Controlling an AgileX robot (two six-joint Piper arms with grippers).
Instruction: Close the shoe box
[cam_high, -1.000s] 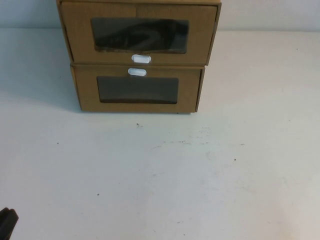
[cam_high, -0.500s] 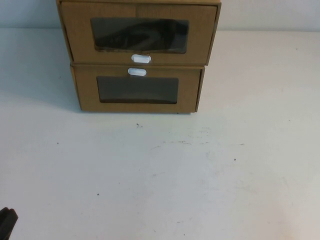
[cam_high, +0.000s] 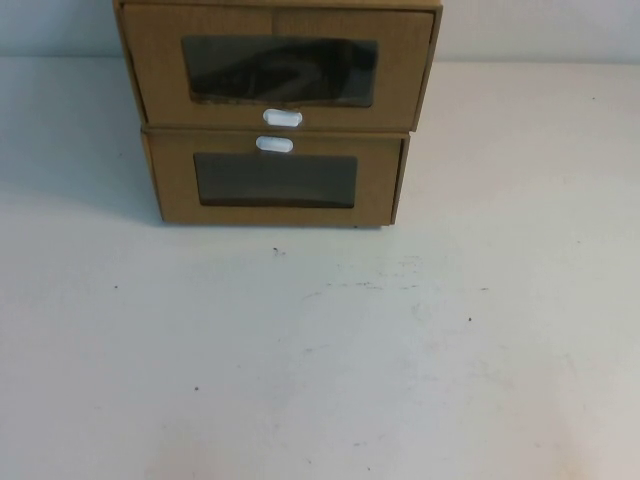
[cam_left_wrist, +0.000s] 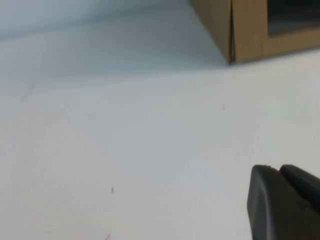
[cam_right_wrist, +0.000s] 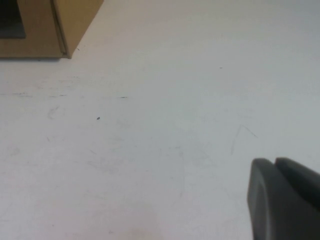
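Two brown cardboard shoe boxes stand stacked at the table's back. The upper box (cam_high: 278, 70) and the lower box (cam_high: 275, 180) each have a dark window and a white pull tab (cam_high: 282, 117) (cam_high: 274, 144). Both front flaps lie flush with their boxes. My left gripper (cam_left_wrist: 277, 170) is shut and empty, low over the table, well short of the lower box's corner (cam_left_wrist: 250, 30). My right gripper (cam_right_wrist: 274, 162) is shut and empty, also far from the box corner (cam_right_wrist: 60, 25). Neither gripper shows in the high view.
The white table (cam_high: 320, 350) stretches bare in front of the boxes, with small dark specks and faint scuffs. A pale wall runs behind the boxes.
The dark tip of my left gripper at the bottom-left corner of the high view has slid out of the picture. The boxes have not moved.
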